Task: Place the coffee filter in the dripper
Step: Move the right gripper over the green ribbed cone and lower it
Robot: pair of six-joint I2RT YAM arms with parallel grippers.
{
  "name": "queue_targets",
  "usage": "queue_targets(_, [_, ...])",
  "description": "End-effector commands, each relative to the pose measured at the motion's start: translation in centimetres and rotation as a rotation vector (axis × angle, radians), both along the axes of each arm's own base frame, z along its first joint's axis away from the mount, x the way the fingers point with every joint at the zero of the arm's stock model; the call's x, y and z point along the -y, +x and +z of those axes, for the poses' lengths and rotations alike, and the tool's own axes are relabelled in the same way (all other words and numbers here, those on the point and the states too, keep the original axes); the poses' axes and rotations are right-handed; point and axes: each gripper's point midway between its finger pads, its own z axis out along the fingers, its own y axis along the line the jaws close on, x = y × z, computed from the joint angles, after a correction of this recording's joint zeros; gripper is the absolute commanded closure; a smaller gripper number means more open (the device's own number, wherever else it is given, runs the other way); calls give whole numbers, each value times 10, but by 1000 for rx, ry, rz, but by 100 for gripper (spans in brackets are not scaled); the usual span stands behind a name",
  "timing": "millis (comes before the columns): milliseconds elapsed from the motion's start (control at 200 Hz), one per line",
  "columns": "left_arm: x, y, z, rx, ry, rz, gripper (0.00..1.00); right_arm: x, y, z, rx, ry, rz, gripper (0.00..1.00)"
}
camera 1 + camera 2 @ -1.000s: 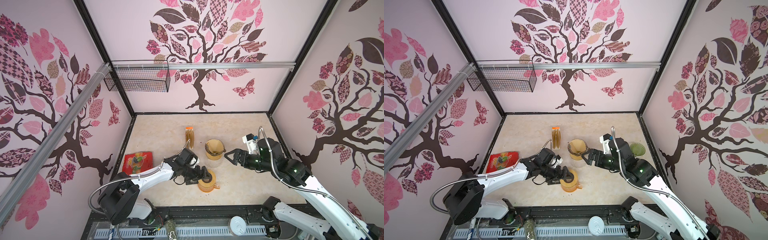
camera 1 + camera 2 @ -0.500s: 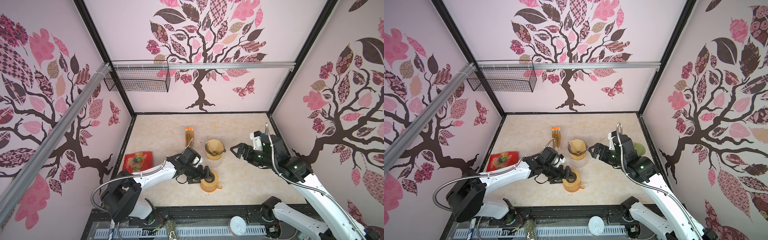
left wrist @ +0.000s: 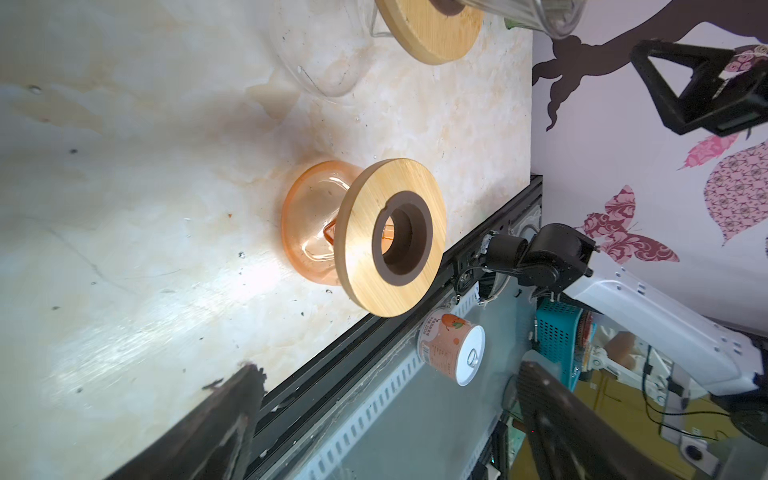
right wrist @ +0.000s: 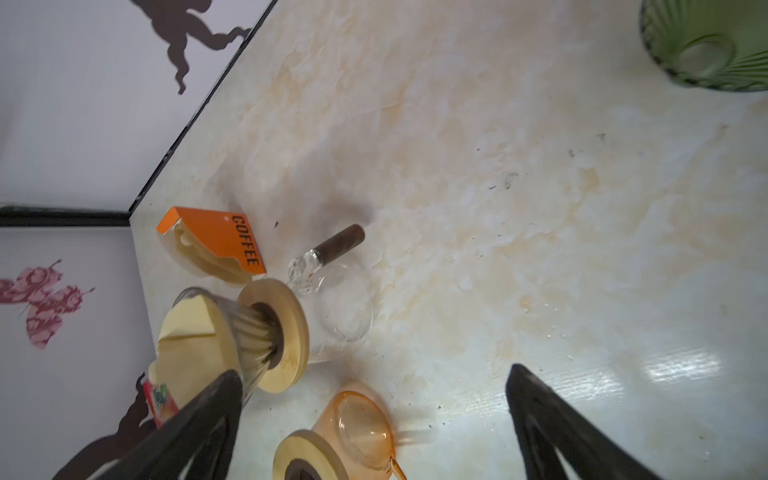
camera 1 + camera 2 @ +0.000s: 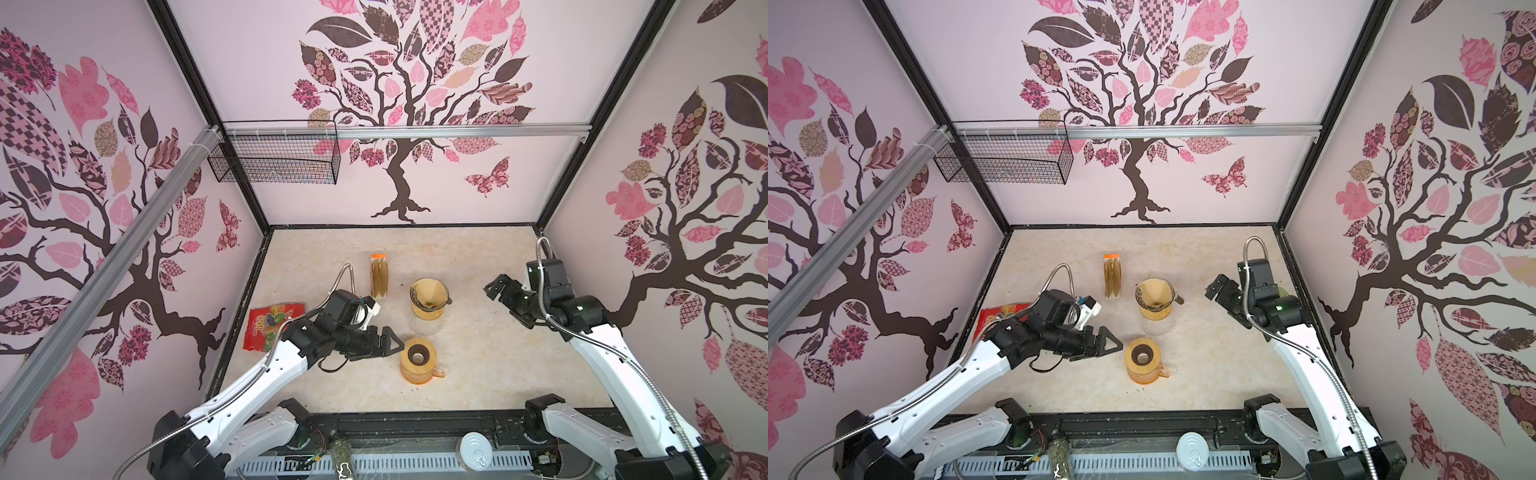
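In a top view we find the coffee filter (image 5: 427,289) sitting in the dripper (image 5: 430,312) near the bench's (image 5: 478,365) middle. The left wrist view shows the left gripper (image 3: 386,368) spread wide — empty. The right wrist view shows the right gripper (image 4: 374,371) equally wide, holding nothing.

You're looking at a lab test cell: tree-decal walls (image 5: 519,178), black frame (image 5: 620,83), aluminium rail (image 5: 457,131), wire basket (image 5: 274,162), marble-look surface (image 5: 478,257).

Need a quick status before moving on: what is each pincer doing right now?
Left pincer: open, holding nothing.
Right pincer: open, holding nothing.
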Motion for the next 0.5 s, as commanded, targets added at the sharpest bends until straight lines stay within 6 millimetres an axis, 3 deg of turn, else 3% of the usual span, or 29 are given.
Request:
queue_targets(0, [-20, 3, 22, 139, 77, -10, 2, 26, 14, 13, 30, -47, -116, 0])
queue_targets(285, [-48, 37, 37, 393, 205, 109, 2, 89, 38, -3, 7, -33, -306, 0])
queue_targets(495, [-62, 57, 38, 598, 233, 177, 2, 140, 30, -15, -46, -50, -445, 0])
